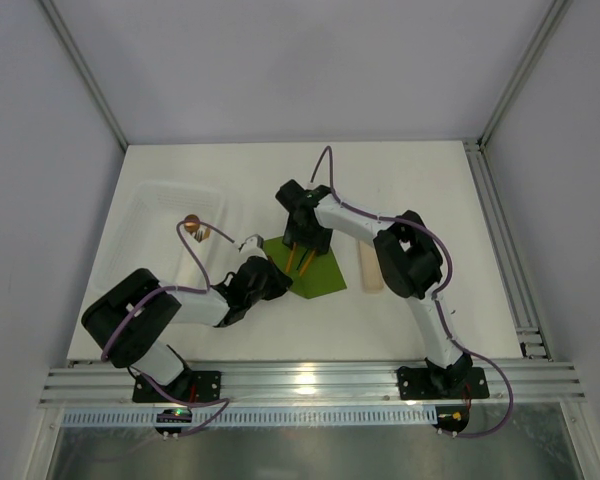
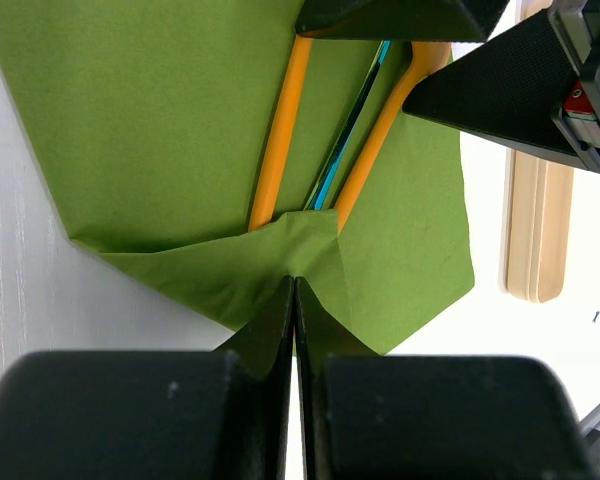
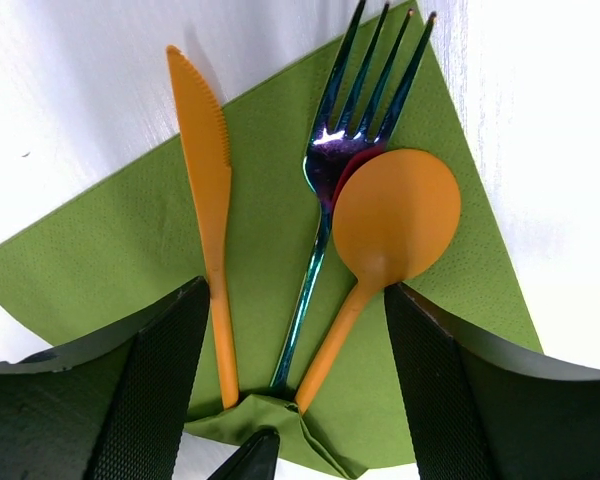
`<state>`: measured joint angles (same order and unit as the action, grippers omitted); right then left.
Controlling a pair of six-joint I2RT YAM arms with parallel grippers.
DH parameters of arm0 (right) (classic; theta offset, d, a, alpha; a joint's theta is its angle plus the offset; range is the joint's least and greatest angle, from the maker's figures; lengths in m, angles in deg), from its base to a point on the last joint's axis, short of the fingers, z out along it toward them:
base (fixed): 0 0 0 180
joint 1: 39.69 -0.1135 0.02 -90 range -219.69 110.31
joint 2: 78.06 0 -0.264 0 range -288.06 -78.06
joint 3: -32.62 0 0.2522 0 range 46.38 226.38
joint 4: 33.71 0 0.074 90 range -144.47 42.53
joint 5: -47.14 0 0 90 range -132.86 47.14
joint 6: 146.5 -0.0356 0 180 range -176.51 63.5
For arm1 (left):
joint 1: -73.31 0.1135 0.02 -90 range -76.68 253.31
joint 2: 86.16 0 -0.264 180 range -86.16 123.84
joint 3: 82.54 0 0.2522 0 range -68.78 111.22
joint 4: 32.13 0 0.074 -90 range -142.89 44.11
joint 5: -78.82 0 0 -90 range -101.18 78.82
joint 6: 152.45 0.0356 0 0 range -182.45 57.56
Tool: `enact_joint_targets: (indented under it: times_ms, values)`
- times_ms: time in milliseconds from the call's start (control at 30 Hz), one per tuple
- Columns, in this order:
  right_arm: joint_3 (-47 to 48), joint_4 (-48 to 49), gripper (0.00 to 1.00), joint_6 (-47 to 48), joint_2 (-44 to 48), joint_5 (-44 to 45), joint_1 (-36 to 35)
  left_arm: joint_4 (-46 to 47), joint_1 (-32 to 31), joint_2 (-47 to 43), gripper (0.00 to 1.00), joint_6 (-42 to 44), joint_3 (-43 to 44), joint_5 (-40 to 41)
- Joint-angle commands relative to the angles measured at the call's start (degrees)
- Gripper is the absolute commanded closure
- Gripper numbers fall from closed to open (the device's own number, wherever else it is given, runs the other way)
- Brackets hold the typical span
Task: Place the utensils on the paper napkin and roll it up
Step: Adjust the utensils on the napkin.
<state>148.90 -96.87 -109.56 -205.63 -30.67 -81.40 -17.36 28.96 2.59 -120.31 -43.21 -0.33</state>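
An orange knife, shiny fork and orange spoon lie on the green napkin. One corner seems folded over their ends.

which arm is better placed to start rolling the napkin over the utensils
Left. The left tool is shut on the paper napkin's corner, folded over the handle ends of the knife, fork and spoon, so it could probably roll from there. The right tool hangs open above them, gripping nothing.

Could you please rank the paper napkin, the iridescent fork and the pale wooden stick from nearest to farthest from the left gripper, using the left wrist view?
1. paper napkin: its folded corner sits at the left gripper's tips.
2. iridescent fork: handle end just beyond the fold, centre.
3. pale wooden stick: off the napkin, far right.
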Motion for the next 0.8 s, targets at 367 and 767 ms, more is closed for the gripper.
enact_joint_targets:
  times_ms: [367,767]
  values:
    - [0.2,-0.3,0.35,-0.3,0.3,1.7,0.1,-0.1,-0.1,-0.9,1.00,1.2,-1.1,0.5]
    - [0.6,-0.5,0.49,-0.2,0.5,2.4,0.1,0.1,-0.1,-0.7,1.00,1.3,-1.0,0.5]
